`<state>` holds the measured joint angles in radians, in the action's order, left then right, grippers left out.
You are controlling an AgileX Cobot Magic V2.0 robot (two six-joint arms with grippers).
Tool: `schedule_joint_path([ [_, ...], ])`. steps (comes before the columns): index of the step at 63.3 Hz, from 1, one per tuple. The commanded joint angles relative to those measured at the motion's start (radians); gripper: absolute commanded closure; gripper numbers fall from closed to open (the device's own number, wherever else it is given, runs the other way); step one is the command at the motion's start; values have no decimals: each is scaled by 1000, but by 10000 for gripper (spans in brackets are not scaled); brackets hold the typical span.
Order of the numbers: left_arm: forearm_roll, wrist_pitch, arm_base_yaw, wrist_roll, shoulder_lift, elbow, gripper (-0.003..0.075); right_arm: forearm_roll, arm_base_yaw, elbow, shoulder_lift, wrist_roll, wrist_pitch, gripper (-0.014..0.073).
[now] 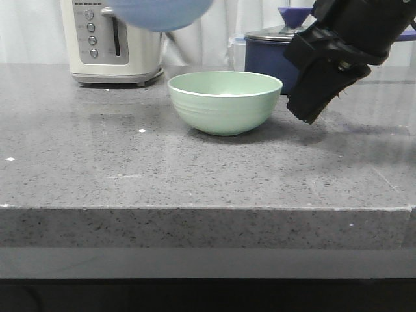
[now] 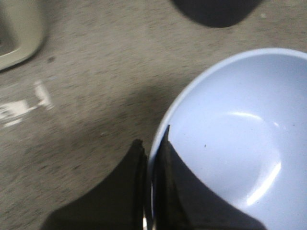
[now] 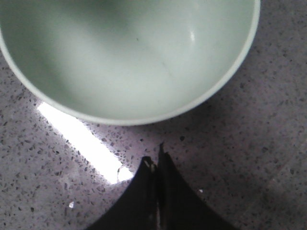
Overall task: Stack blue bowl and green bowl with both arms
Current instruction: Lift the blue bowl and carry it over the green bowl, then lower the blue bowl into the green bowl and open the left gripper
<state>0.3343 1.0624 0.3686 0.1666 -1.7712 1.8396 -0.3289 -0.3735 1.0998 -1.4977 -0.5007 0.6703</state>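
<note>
**A:** While the blue bowl (image 1: 162, 14) hangs high at the left, well above the tabletop (image 1: 195, 175), only its underside shows in the front view. Left wrist view: left fingers (image 2: 149, 158) pinched on its rim (image 2: 165, 120), one finger outside the wall, one inside. Holding it, then.

**B:** And where's the target relative to it?

**A:** Green bowl (image 1: 225, 101) sits upright on the tabletop, mouth up, nothing in it. It's below the blue bowl and off to the right. So my read is that the coming move is across to the right, then down. Bowls are round, so no long axis to line up, just centres.

**B:** Blue bowl level?

**A:** Can't tell. Too little of it in the front view.

**B:** Right arm?

**A:** Right fingers (image 1: 311, 107) are just beside the green bowl's right side, low, not touching it. Right wrist view shows the tips (image 3: 156, 165) closed together on nothing, with bare tabletop between them and the green rim (image 3: 225, 79).

**B:** So right is nearer to green but idle.

**A:** Yes. Left carries the load. Risk, as I judge it: a rim pinch may let the bowl tilt on the way down.
</note>
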Motion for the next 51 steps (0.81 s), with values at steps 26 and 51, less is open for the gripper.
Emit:
schedule_joint_path([
  [26,-1,-36,145,-65,-129,117,740,-16,1,23,34,-11,-29,657],
  [51,-40,-3,148,-66,-137,117,740,-16,1,23,34,-11,-29,657],
])
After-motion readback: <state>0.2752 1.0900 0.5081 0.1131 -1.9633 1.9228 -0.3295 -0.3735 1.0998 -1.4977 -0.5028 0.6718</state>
